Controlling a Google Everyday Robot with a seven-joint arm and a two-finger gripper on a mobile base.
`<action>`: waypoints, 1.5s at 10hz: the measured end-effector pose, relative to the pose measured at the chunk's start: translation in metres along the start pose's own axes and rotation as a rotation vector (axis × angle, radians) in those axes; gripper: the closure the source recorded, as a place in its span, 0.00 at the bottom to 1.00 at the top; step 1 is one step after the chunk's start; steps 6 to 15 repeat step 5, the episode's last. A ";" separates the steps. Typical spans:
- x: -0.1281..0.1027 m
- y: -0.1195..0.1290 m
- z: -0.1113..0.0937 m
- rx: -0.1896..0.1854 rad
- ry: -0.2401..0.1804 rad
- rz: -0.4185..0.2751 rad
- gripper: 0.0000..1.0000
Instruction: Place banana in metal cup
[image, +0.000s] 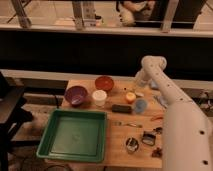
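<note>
My robot's arm (175, 107) wears a smooth, white, matt plastic-looking shell. Its gripper (136, 86) hangs over the far side of a pale wooden table (117, 132) with a dull, unvarnished look. Nearer me than the claw, the metal cup (132, 145) shows a bright, reflective steel rim. Left of the claw, the green tray (75, 135) looks like smooth plastic with a soft sheen. The purple bowl (76, 95) and red-orange bowl (104, 83), also to its left, look smooth and slightly glossy.
</note>
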 end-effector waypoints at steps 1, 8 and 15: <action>0.000 0.001 -0.005 0.027 -0.001 -0.002 1.00; 0.001 0.003 -0.022 0.124 0.015 -0.016 1.00; 0.001 0.003 -0.022 0.124 0.015 -0.016 1.00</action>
